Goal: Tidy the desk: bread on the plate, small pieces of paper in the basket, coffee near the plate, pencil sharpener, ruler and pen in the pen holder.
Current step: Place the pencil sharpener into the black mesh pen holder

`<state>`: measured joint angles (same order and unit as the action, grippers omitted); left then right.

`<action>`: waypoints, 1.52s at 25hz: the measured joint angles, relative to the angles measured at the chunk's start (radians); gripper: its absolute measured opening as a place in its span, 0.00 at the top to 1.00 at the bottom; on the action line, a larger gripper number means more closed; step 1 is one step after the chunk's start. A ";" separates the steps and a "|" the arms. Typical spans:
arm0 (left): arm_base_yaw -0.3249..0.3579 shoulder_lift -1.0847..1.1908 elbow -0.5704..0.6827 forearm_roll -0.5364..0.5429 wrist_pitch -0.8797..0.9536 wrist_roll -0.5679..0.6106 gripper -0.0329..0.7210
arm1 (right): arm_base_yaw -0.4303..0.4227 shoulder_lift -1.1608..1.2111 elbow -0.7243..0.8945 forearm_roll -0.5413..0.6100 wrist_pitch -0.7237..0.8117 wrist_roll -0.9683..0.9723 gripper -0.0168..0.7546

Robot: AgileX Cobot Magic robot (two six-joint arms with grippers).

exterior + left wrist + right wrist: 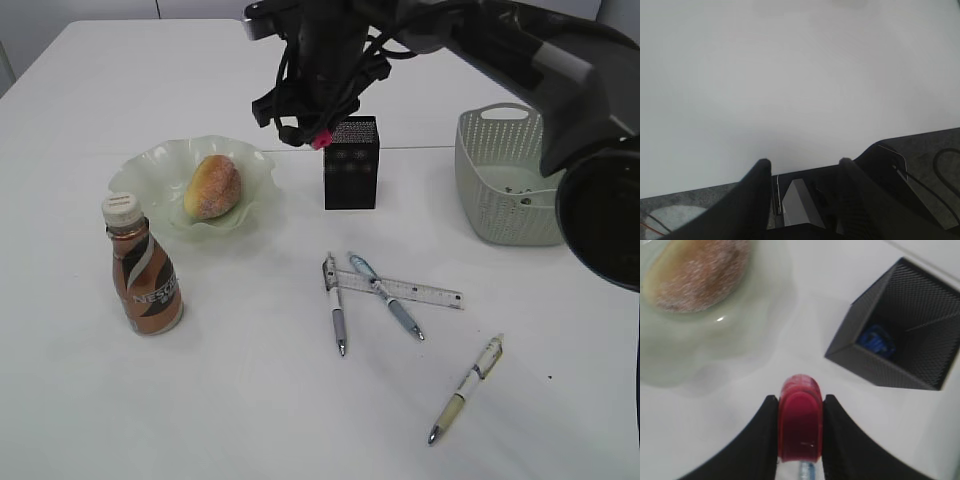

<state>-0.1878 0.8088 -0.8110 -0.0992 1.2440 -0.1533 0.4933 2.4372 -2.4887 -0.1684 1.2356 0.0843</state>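
**Red sharpener held above the pen holder**

My right claw [799, 432] is closed on the red pencil sharpener [800, 422], gripped between both fingers, hanging just above and left of the pen holder [351, 163]. A blue thing lies inside that holder. Left of the holder, the bread [212, 187] sits on the plate [150, 165], with the coffee bottle [143, 267] in front of it. In front of the holder lie the ruler [400, 287] and three pens. The basket [500, 180] stands right of it. My left claw [802, 172] hangs partly open, holding nothing, over bare bench [790, 75].
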 joint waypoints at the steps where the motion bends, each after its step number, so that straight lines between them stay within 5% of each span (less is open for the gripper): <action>1: 0.000 0.000 0.000 0.000 0.000 0.000 0.54 | -0.004 0.000 -0.010 -0.030 0.000 0.012 0.72; 14: 0.000 0.000 0.000 -0.032 0.000 -0.002 0.54 | -0.123 0.000 -0.033 -0.086 -0.024 0.057 0.72; 38: 0.000 0.000 0.000 -0.070 0.000 -0.011 0.55 | -0.137 0.086 -0.033 -0.053 -0.237 0.059 0.73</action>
<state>-0.1878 0.8088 -0.8110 -0.1694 1.2440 -0.1643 0.3560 2.5232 -2.5213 -0.2211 0.9984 0.1437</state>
